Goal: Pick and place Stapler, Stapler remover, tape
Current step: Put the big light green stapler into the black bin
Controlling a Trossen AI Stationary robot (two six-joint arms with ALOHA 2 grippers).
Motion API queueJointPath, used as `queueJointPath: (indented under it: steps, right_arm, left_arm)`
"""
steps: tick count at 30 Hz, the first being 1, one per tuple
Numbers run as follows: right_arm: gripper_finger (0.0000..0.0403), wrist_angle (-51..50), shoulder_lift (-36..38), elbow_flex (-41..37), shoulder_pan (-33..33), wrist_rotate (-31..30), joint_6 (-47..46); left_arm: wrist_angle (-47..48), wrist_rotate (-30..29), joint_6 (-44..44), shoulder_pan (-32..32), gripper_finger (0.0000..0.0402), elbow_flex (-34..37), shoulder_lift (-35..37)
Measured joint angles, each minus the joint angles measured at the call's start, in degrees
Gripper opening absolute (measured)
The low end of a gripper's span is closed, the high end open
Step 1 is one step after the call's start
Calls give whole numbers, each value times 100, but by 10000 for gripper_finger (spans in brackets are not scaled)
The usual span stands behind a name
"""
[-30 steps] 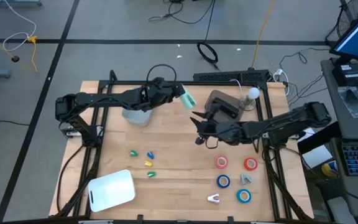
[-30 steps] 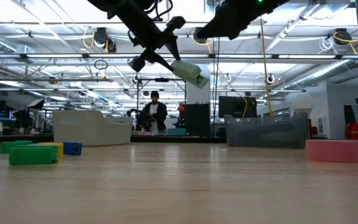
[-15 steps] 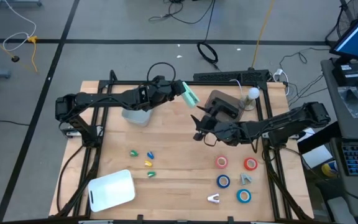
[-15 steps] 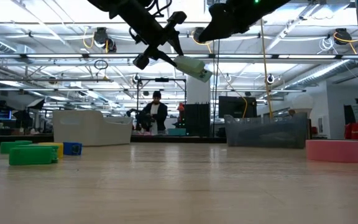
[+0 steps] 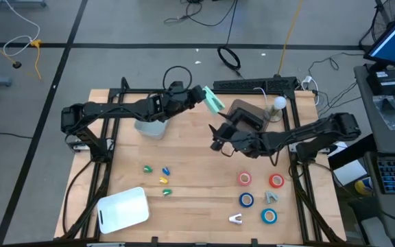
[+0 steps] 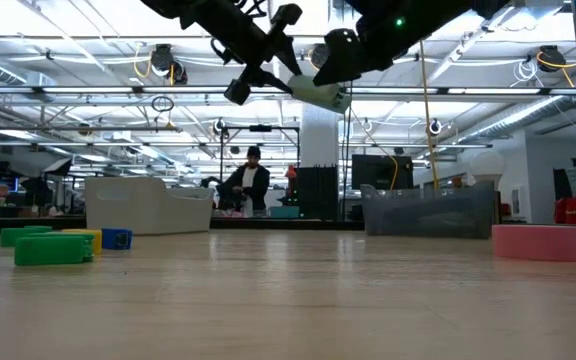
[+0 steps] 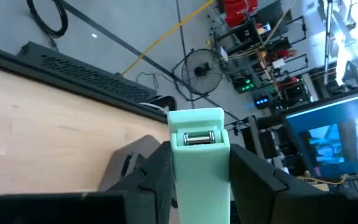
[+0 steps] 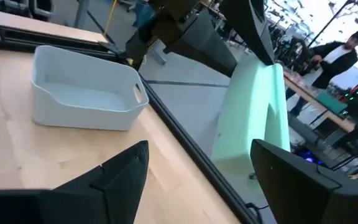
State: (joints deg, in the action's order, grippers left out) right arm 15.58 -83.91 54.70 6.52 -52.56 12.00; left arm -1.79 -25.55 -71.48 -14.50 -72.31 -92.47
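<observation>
The left pincer (image 5: 199, 99) grips the mint-green stapler (image 5: 213, 100) between its fingers (image 7: 154, 177), holding it tilted in the air above the worktop (image 5: 190, 171). Just beside it, the right pincer (image 5: 217, 135) stands spread wide and empty. Farther out, four tape rolls (image 5: 258, 190) lie near the worktop's right front corner.

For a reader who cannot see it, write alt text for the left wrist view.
The left gripper grips a mint-green stapler between its dark fingers, staple end forward. Beyond lie the wooden table, cables and lit monitors.
</observation>
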Motion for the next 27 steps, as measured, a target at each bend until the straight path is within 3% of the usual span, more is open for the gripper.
queueJointPath:
  steps: [5,9,14,27]
  right_arm:
    - [278,112,-13,0,-21,-31,707]
    - [278,304,-18,0,-20,-499,1502]
    - [278,706,-14,0,-17,-422,2590]
    - [278,811,-12,0,3,-643,4243]
  left_arm:
    - [29,-19,26,0,129,0,0]
    - [30,-19,-60,0,129,0,0]
    - [20,83,-166,-4,129,0,0]
    - [3,664,-204,-55,129,0,0]
